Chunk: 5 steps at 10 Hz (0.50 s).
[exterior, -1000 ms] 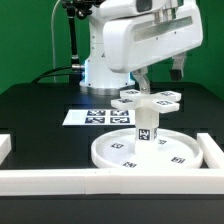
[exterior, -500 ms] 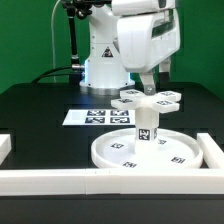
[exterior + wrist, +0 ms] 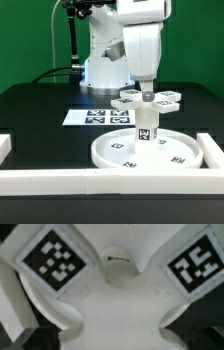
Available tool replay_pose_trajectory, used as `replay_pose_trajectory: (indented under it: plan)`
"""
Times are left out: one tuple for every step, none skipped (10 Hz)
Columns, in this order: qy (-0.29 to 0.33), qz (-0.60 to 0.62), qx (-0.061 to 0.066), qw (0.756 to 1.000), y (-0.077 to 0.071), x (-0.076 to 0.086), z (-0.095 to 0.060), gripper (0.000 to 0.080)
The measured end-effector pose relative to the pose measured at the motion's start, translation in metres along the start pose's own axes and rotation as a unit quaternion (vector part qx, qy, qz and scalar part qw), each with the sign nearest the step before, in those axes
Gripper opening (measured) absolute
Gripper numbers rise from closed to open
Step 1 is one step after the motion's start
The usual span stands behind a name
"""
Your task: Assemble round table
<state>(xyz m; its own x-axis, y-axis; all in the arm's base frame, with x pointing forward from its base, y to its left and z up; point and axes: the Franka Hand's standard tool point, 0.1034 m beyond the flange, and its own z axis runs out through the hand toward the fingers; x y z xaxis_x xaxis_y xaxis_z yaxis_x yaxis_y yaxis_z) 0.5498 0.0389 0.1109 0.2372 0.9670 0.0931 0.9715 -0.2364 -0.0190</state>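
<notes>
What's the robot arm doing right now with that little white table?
Gripper down on cross-shaped piece, jaws open. Cross sits atop post, upright in the disc. Nothing in the way.

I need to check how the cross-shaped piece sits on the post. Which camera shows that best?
The exterior view: the cross-shaped piece lies flat on top of the upright post, which stands in the disc. The wrist view shows mostly the cross's centre and two tagged arms close up, and little of the post.
</notes>
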Motion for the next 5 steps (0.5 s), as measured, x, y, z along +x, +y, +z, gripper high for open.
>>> replay_pose_trajectory:
  plan:
    - [-0.001, 0.001, 0.001, 1.000, -0.0002, -0.0026, 0.0008, 0.0648]
    - [-0.001, 0.003, 0.002, 1.000, -0.0008, -0.0040, 0.0018, 0.0648]
    - [-0.002, 0.003, 0.003, 1.000, -0.0012, -0.0043, 0.0032, 0.0648]
    - [-0.002, 0.005, 0.004, 1.000, -0.0017, -0.0045, 0.0047, 0.0648]
    - [-0.002, 0.008, 0.005, 1.000, -0.0020, -0.0043, 0.0063, 0.0648]
